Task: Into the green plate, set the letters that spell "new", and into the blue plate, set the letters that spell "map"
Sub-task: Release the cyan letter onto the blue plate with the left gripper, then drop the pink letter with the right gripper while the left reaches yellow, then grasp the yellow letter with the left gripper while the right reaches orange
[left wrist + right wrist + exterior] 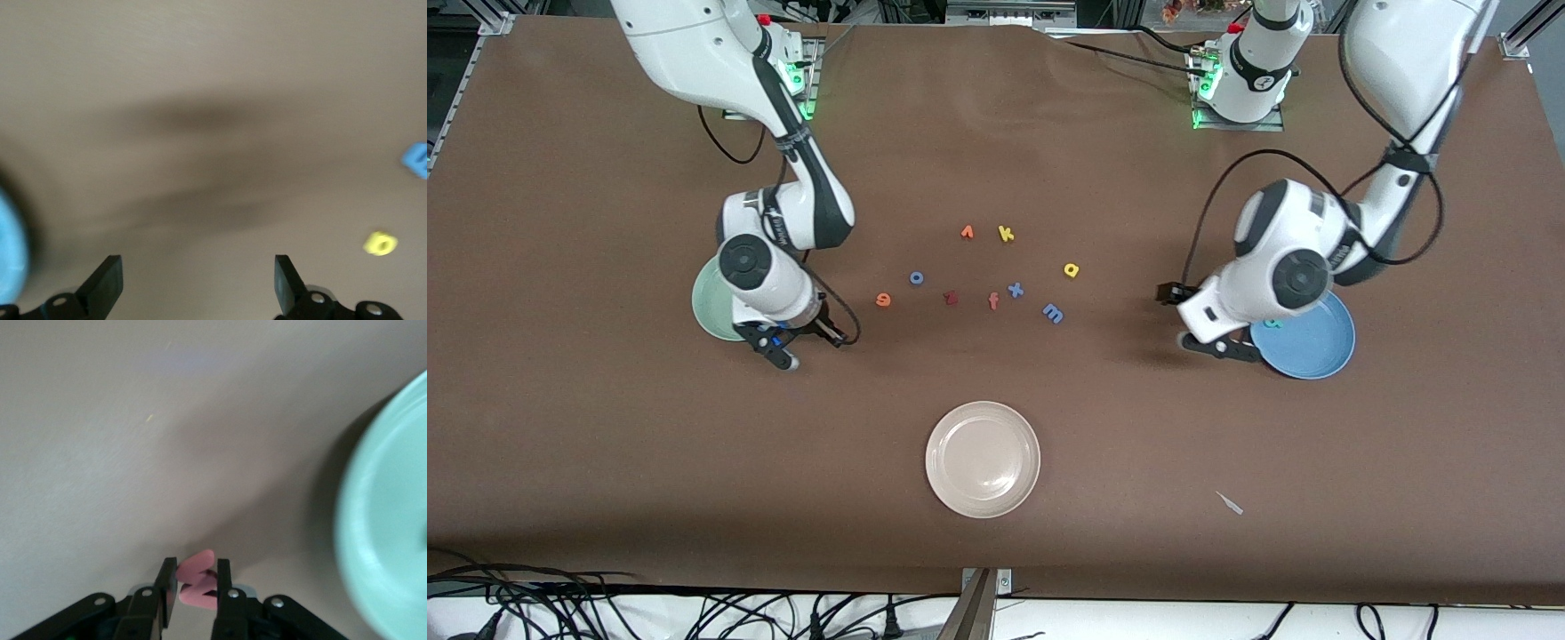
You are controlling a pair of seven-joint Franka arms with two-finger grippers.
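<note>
Pink w (197, 580) pinched between the right gripper (197, 587) fingers, jaws closed tight on it, held over bare table just beside the green plate (380, 540). In the front view that gripper (793, 342) hangs at the plate's (710, 307) edge on the side toward the middle of the table. My read: the step in hand is the drop. Carry the w in over the plate's well, clear of the raised rim, come low, then open (foam this light may cling to a pad, so a low release looks safest).

Over at the blue plate (1309, 342), the left gripper (1214, 347) has its fingers spread wide, nothing between them, hanging over the table at the plate's edge toward the middle of the table. A teal letter (1272, 324) lies in that plate, half under the arm, presumably the p. Blue m (1053, 312) and yellow a (1071, 269) lie out on the table among the loose letters, apart from each other.

Hard to make out: the right arm covers most of the green plate in the front view, so whether anything lies in it I can't say. The orange e (883, 300) lies on the table near the right arm; the olive n I can't find anywhere. The left wrist view is smeared.
</note>
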